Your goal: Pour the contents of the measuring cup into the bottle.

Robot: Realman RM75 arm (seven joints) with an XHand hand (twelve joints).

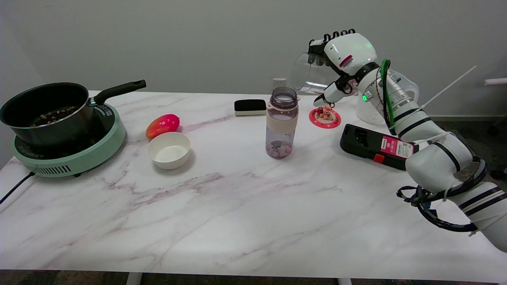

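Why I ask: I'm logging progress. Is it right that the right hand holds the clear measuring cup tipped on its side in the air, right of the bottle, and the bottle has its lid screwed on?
Not quite. In the head view the bottle stands open, with no lid on its mouth. The rest holds: the right hand holds the clear measuring cup tipped on its side in the air, right of the bottle.

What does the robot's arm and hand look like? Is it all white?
Mostly white. The right arm is made of rounded white sections with black bands at the joints, and black cables loop around its lower part. A green cable curves over the wrist beside a small glowing green light. The hand has a white shell with a small red label and white fingers with black joints.
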